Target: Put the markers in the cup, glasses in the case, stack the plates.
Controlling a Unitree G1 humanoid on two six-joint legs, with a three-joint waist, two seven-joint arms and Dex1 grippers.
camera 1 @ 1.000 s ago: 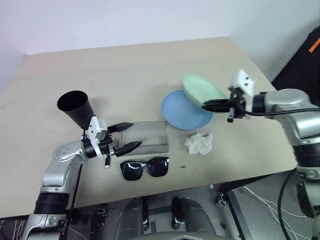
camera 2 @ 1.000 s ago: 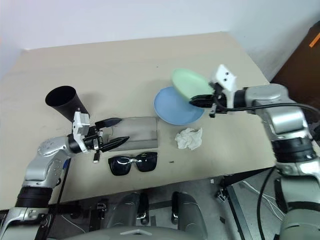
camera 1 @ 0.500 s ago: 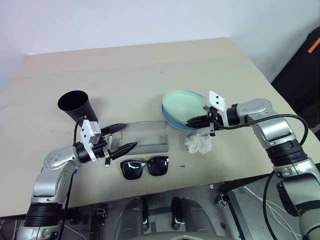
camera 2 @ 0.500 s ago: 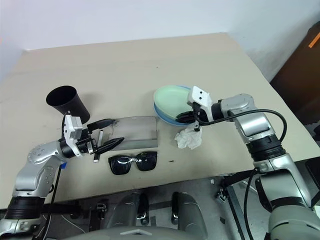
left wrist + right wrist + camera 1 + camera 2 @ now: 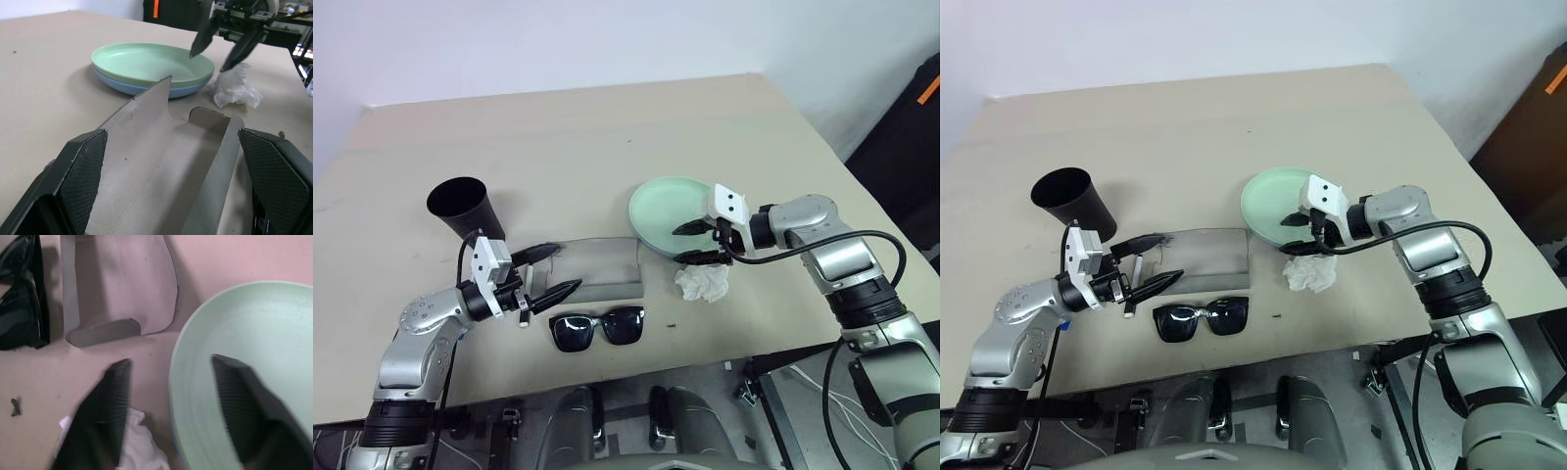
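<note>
Plate stacking is at its release stage: the mint green plate (image 5: 670,211) sits nested on the light blue plate (image 5: 128,87), right of frame centre. The right gripper (image 5: 697,243) straddles its rim, fingers parted, gripping nothing. The left gripper (image 5: 555,269) is open at the case (image 5: 603,266). The glasses (image 5: 596,329) lie below the case. The next move calls for retracting the right gripper clear without dragging the rim.

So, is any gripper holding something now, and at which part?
Nothing is held. The right gripper is open across the green plate's rim; the left gripper is open, empty.
</note>
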